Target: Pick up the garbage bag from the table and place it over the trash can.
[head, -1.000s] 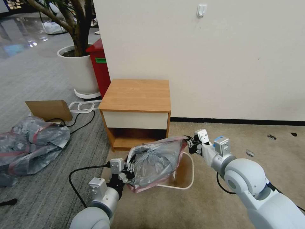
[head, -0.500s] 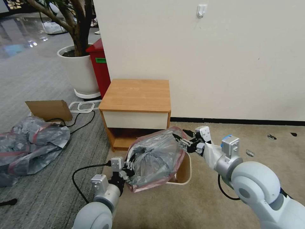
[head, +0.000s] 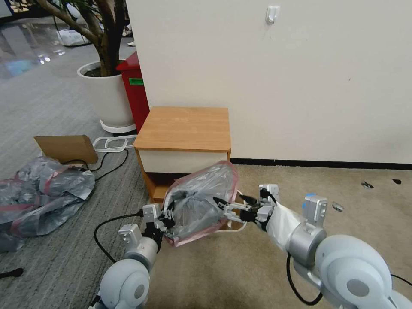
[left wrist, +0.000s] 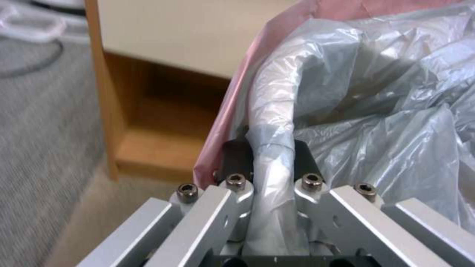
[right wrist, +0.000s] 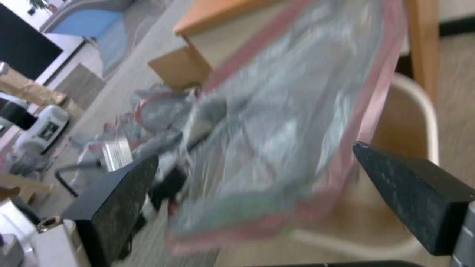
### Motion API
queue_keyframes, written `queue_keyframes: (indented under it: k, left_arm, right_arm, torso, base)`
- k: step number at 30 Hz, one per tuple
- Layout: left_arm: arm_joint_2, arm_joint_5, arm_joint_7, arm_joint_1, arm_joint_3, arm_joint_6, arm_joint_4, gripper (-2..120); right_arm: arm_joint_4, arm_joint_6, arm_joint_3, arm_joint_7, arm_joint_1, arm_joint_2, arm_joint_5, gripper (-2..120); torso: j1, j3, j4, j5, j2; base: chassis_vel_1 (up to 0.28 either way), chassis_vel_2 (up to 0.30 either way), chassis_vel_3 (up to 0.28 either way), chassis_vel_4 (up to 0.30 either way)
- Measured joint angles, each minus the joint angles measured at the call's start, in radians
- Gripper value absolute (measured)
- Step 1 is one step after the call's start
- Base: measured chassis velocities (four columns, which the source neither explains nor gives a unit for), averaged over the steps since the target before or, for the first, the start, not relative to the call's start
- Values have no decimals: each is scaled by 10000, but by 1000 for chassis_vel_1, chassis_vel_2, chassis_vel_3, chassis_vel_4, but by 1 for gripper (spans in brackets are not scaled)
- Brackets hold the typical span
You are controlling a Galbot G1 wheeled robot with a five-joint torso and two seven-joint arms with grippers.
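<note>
The garbage bag (head: 201, 195), translucent grey with a pink-red band, stands puffed up in front of the table (head: 184, 128). It drapes over most of the cream trash can (head: 234, 227), of which a strip of rim shows. My left gripper (head: 166, 221) is shut on the bag at its near left side. In the left wrist view that left gripper (left wrist: 269, 155) clamps bag film wrapped over a rounded white rim. My right gripper (head: 221, 207) is open just right of the bag. In the right wrist view the right gripper (right wrist: 262, 196) faces the bag (right wrist: 287, 129) and the trash can rim (right wrist: 421, 111), and nothing lies between its black pads (right wrist: 410, 193).
A heap of grey plastic bags (head: 43, 193) and a cardboard box (head: 66, 148) lie on the carpet at left. A red bin (head: 135, 90) and a white planter (head: 107, 94) stand behind the table. A black cable (head: 107, 231) trails by my left arm. The wall runs behind.
My right gripper has let go of the bag's pink rim, opened and moved leftward and higher. The bag's mouth now stands more upright and has shifted left with the left gripper.
</note>
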Motion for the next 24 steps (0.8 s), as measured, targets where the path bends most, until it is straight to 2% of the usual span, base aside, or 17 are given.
queue_keyframes:
  k: [15, 24]
  left_arm:
    - [121, 103, 129, 356, -310, -44, -760, 5]
    - [156, 85, 242, 473, -436, -44, -970, 5]
  right_arm:
    - [-516, -170, -290, 237, 52, 511, 138, 100]
    - [-719, -153, -148, 280, 33, 863, 1276, 100]
  torso:
    - [0, 0, 0, 0, 0]
    - [0, 0, 0, 0, -1]
  base:
    - [0, 0, 0, 0]
    - [0, 0, 0, 0]
